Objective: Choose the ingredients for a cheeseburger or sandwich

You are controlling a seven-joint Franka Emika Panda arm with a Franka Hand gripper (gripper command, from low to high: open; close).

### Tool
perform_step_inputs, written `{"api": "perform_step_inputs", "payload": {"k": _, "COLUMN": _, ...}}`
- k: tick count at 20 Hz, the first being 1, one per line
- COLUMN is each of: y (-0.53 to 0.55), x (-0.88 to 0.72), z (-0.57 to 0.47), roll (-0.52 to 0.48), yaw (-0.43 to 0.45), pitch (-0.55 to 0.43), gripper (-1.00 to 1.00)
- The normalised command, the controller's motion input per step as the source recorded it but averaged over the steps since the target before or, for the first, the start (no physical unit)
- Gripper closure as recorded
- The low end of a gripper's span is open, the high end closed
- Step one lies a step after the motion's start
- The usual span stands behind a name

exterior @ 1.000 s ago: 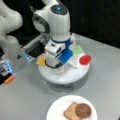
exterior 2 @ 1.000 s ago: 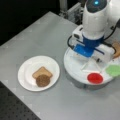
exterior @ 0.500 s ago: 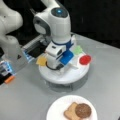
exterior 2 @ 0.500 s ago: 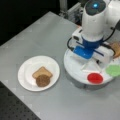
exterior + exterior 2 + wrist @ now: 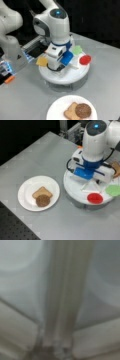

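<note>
claw (image 5: 60, 67) low over round white turntable tray (image 5: 72, 75), state could not be told | tan square toast slice (image 5: 41, 192) and dark-brown round patty (image 5: 42, 200) overlapped on white round plate (image 5: 26, 192) on grey worktop (image 5: 37, 157) | yellow cheese square (image 5: 41, 61), green lettuce leaf (image 5: 77, 49), red tomato disc (image 5: 85, 59) at tray rim | pieces likely light, thin, stiff; best pinched by edges
</note>
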Motion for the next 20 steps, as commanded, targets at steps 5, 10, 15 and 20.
{"api": "perform_step_inputs", "payload": {"k": 5, "y": -0.07, "x": -0.30, "z": -0.14, "roll": -0.100, "yaw": 0.530, "pitch": -0.228, "gripper": -1.00}}
{"api": "perform_step_inputs", "payload": {"k": 10, "y": -0.06, "x": -0.32, "z": -0.15, "roll": -0.018, "yaw": 0.430, "pitch": -0.186, "gripper": -1.00}}
{"api": "perform_step_inputs", "payload": {"k": 15, "y": -0.05, "x": -0.32, "z": -0.13, "roll": 0.054, "yaw": 0.339, "pitch": -0.169, "gripper": -1.00}}
{"api": "perform_step_inputs", "payload": {"k": 20, "y": -0.05, "x": -0.26, "z": -0.16, "roll": 0.140, "yaw": 0.302, "pitch": -0.171, "gripper": -1.00}}
